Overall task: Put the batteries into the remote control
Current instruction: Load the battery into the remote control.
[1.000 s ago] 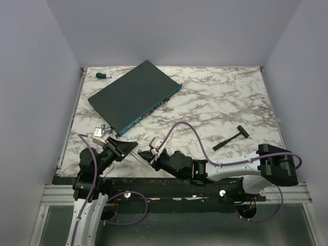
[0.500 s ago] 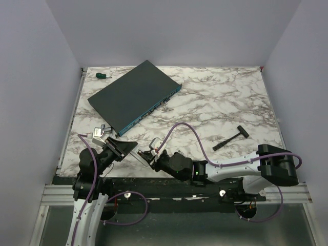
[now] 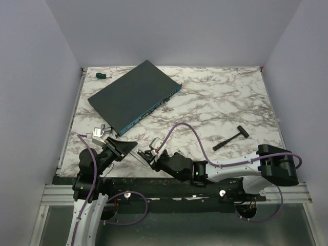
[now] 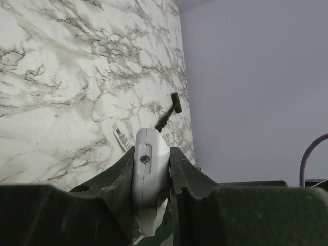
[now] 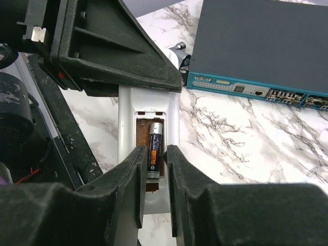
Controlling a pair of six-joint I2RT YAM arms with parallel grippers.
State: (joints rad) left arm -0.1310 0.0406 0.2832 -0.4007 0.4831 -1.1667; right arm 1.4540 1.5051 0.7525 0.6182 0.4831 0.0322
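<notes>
Barely any motion since a second ago: a slight opening of the right claw [image 5: 156, 149], nothing else displaced on the table [image 3: 215, 102].

Roughly halfway through the job, judging by the open battery bay [image 5: 142, 141] in the back of the remote control [image 5: 148, 100]. One battery [image 5: 155, 136] lying in the slot on the right side of the right wrist view; the other slot bare, brown floor showing. Left to do, most likely: seat that cell fully, fetch and fit a second one, close the back. No spare battery or cover identifiable in any view.

Remote control held at the near left part of the table, between the two arms, clamped between the fingers of the left claw [image 4: 152, 154], which press on both its sides. Right claw drawn narrow, one finger either side of the battery in the bay; cannot tell whether pinching it or merely bracketing it.

Elsewhere: dark flat box [image 3: 134, 95] with a blue edge at far left, black T-shaped tool [image 3: 230, 138] off to the right, both well apart from the claws.
</notes>
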